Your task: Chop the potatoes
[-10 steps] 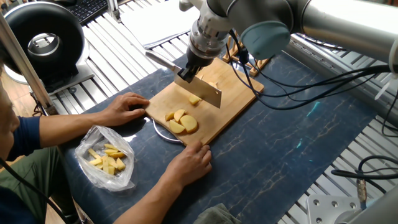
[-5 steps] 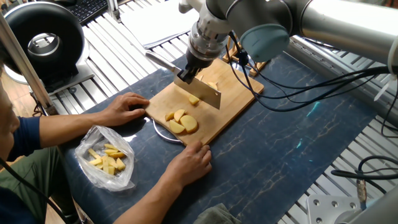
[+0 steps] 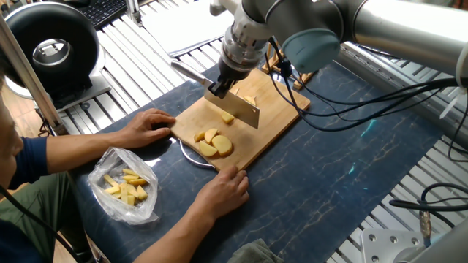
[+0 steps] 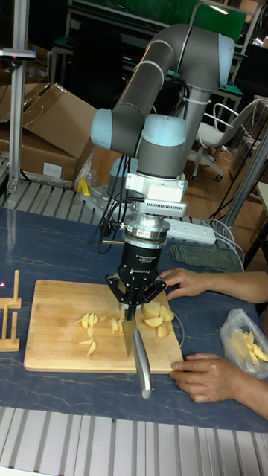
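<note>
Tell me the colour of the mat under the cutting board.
Dark blue with faint lighter marbling; the mat shows best in the fixed view, under the cutting board.

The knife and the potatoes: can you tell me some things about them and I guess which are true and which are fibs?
1. The gripper is holding the knife. True.
2. The cutting board is blue plastic. False: it is wooden.
3. A person's hands rest at the board's edges. True.
4. All the potatoes lie in a bowl. False: the potato pieces lie on the board.
5. A clear plastic bag with yellow pieces lies on the table beside the board. True.
</note>
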`<state>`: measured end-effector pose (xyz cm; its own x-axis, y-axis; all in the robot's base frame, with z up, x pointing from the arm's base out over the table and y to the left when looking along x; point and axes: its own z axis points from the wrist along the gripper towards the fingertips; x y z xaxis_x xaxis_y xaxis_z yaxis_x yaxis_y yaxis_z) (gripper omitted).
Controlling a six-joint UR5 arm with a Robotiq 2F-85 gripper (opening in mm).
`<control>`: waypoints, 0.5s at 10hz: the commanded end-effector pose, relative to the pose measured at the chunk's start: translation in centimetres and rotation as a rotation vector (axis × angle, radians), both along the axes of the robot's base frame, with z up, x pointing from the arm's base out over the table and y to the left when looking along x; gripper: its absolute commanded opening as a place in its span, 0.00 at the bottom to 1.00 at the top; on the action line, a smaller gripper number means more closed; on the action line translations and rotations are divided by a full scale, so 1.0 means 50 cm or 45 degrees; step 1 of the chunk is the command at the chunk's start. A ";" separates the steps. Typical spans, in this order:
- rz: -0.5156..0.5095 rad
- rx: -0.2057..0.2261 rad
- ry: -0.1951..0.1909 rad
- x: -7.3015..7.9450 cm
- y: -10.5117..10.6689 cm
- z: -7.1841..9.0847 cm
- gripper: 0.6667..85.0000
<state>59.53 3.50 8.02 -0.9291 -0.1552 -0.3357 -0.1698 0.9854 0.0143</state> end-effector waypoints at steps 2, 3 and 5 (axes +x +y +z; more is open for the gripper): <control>-0.008 0.015 -0.002 0.002 0.002 0.004 0.00; -0.008 0.013 -0.002 0.002 0.002 0.003 0.00; -0.008 0.011 -0.004 0.003 0.001 0.001 0.00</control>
<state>59.56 3.51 7.99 -0.9290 -0.1558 -0.3357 -0.1701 0.9853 0.0132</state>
